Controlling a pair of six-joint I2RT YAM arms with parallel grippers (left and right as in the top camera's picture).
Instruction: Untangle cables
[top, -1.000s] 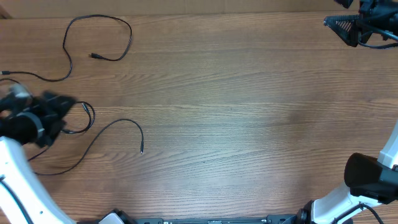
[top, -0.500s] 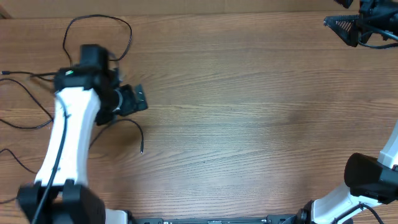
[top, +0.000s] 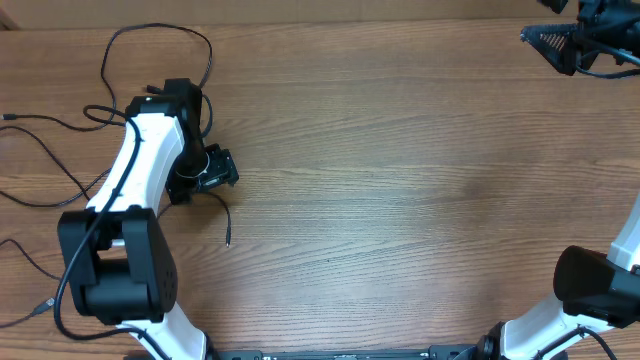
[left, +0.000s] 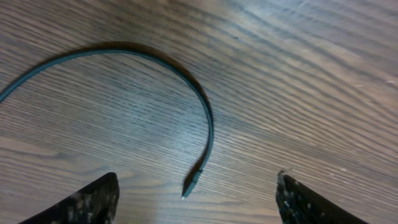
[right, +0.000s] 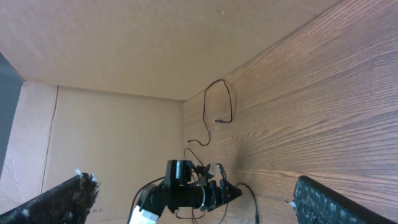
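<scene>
Several thin black cables lie loose on the left of the wooden table (top: 400, 200). One forms a loop (top: 205, 60) at the back left, and other strands (top: 45, 160) trail to the left edge. A curved cable (left: 208, 124) ends in a small plug (left: 191, 183) that lies on the wood between the fingertips of my left gripper (left: 196, 202), which is open and touches nothing. From overhead, the left gripper (top: 215, 168) hovers just above that cable's end (top: 227, 235). My right gripper (top: 550, 45) is raised at the far right corner, open and empty.
The left arm's base (top: 110, 270) stands at the front left and the right arm's base (top: 590, 285) at the front right. A cardboard wall (right: 112, 124) rises behind the table's left side. The loop (right: 229, 102) also shows in the right wrist view.
My left arm swung in from the table's left edge to the right and now sits over the curved cable's end. The strands at the left lie about where they were. The right arm stayed still.
</scene>
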